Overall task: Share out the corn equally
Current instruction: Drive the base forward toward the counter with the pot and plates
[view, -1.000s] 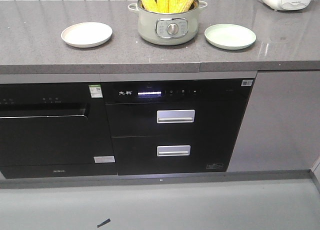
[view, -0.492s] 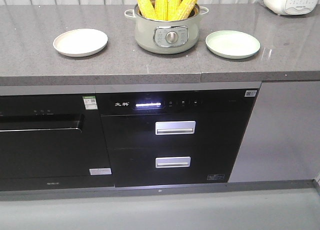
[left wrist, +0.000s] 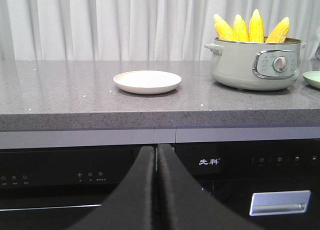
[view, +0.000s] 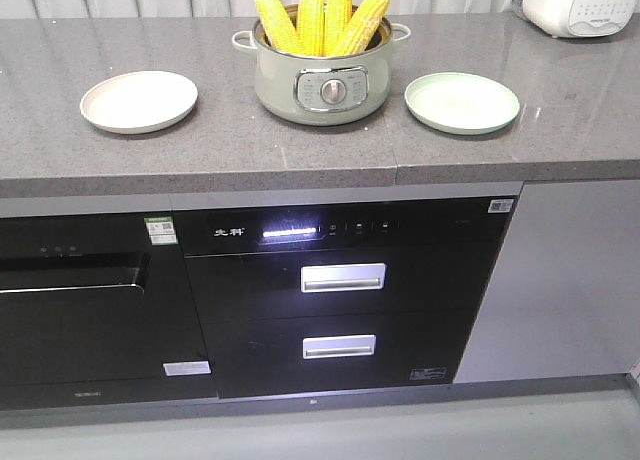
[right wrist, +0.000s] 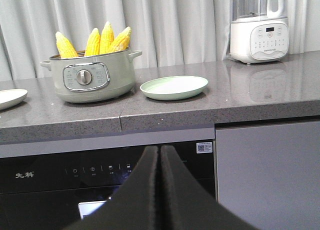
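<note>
Corn point(view: 311, 15) upright in pot point(view: 280, 85); left pincer point(left wrist: 156, 149) & right pincer point(right wrist: 160, 149) closed, empty.

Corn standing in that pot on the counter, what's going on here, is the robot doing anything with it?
Nothing is being handled yet. Four corn cobs stand upright in the green pot on the grey counter, between a cream plate and a green plate, both bare. The left gripper and right gripper are shut, hold nothing, and sit low in front of the counter, so sharing out the corn has not started.
</note>
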Controlling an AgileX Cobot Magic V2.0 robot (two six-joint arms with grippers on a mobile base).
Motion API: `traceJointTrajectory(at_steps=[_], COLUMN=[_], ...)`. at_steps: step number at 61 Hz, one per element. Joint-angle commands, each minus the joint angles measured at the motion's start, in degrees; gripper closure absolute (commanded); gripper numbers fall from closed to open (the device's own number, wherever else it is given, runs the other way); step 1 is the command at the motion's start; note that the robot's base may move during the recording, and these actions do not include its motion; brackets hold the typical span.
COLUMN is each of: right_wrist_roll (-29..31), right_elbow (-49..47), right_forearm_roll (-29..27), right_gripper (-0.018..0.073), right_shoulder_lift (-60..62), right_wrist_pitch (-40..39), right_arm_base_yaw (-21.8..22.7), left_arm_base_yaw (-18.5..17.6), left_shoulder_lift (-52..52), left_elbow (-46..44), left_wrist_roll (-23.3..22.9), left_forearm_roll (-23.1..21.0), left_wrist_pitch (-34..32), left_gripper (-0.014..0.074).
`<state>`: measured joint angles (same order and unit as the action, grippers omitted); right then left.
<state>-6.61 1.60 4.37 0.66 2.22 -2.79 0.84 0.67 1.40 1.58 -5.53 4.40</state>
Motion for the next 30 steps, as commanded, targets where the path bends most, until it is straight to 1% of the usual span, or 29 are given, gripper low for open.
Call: traceJointTrajectory(at_steps=[1,30], right_wrist_roll=[0.5,0.5], right_elbow=[1.0,1.0], right_forearm_roll=[0.7,0.7], right_gripper=[0.0561,0.0561], right_shoulder_lift=[0.4,0.4], right_wrist_pitch=[-4.4,-4.4], right_arm_base_yaw=[0.4,0.4], left_arm_base_yaw=[-0.4,-0.4], left_shoulder_lift=[0.8,0.8], left_elbow=[-1.3,-1.3], left_wrist_roll=[0.1,0.1], left_forearm_roll=[-0.5,-0.5], left_wrist_pitch=[-4.4,-4.4], left_gripper=[0.0603,0.0603])
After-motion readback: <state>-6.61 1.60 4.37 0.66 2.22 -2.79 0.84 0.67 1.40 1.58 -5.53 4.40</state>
